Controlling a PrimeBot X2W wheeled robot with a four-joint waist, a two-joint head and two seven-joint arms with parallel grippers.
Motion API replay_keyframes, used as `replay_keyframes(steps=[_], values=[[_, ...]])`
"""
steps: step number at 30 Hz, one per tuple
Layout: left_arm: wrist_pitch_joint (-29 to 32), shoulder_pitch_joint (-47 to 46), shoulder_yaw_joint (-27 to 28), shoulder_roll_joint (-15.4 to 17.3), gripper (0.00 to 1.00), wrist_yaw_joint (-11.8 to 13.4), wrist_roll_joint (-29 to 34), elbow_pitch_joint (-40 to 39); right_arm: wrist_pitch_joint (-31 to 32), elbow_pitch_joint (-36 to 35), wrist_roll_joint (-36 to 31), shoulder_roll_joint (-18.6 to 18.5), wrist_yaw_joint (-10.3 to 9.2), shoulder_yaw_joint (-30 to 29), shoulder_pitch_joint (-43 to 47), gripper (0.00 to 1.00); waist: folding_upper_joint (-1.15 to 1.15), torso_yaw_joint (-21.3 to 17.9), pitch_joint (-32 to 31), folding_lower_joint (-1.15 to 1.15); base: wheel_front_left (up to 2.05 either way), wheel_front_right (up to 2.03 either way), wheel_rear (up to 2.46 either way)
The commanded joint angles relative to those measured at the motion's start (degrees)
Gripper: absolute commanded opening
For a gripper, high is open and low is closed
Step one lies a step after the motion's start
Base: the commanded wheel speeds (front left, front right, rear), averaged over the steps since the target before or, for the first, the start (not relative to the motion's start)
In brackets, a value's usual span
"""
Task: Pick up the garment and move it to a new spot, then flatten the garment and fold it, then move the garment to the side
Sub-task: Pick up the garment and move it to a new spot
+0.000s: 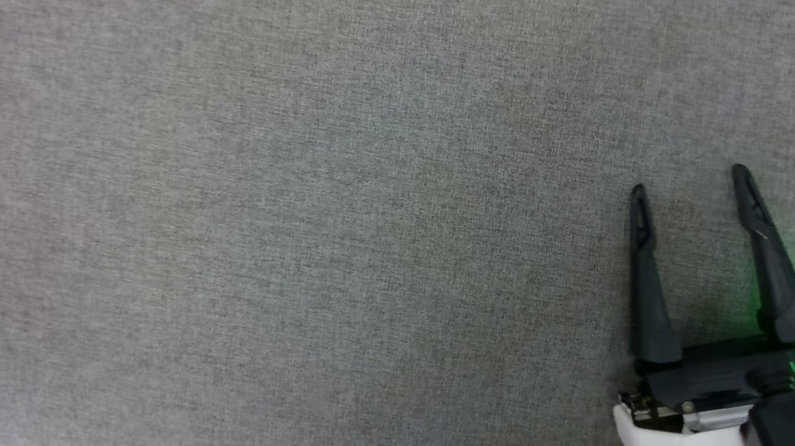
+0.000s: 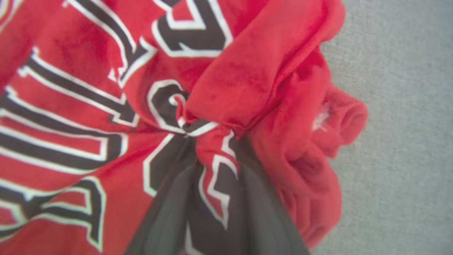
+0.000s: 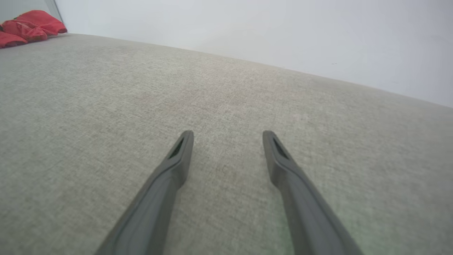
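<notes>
At the bottom centre of the left wrist view, the left gripper (image 2: pixel 212 136) is pinching a bunched fold of the red jersey (image 2: pixel 70 106) between its fingers (image 2: pixel 166 212). The jersey is lying crumpled across the frame's left on the grey cloth-covered desk (image 2: pixel 407 141). In the head view's lower right, the right gripper (image 1: pixel 691 182) is holding its fingers wide apart, gripping nothing, above the desk.

The garment (image 2: pixel 88 117): red, with black white-outlined lettering. Condition: crumpled, bunched in folds. Location: on the grey surface (image 2: pixel 407 141), heaped at 10 o'clock in the right wrist view.
</notes>
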Motion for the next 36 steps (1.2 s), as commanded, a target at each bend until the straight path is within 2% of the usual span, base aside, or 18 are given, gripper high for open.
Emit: replay_keyframes(steps=[1,6,12,20,28,36], values=[[-0.31,3.16,-2.96,-4.34,0.00,-0.66,0.56,1.10,0.94,3.07,0.60,-1.40,-0.17,-2.60,1.60,1.00,0.00,0.52,-1.16,0.01,0.00,0.00,0.00],[-8.37,4.01,-3.33,-3.01,0.00,-1.36,2.79,0.62,0.81,4.63,0.29,-1.15,-0.13,-1.67,1.96,1.00,0.00,1.04,-6.05,0.01,0.00,0.00,0.00],[-23.80,5.50,-3.61,0.53,0.00,-1.19,6.50,-1.59,0.48,7.27,2.26,-0.90,-0.12,-1.27,2.23,1.00,0.00,0.13,-14.45,0.01,0.00,0.00,0.00],[-39.52,11.42,-8.21,1.85,0.00,-1.22,13.60,-6.37,0.48,12.50,4.42,-0.82,-0.11,-3.35,5.21,1.00,0.00,-1.33,-25.61,0.01,0.00,0.00,0.00],[-47.15,13.45,-10.65,0.99,0.00,-0.41,19.21,-14.12,0.49,14.21,5.94,-0.82,-0.11,-3.59,7.17,1.00,0.00,-3.06,-31.74,0.01,0.00,0.00,0.00],[-51.97,11.94,-13.46,-5.96,0.00,3.89,23.90,-25.03,0.49,15.10,7.14,-0.82,-0.11,-3.17,8.66,1.00,0.00,-6.68,-35.15,0.01,0.00,0.00,0.00]])
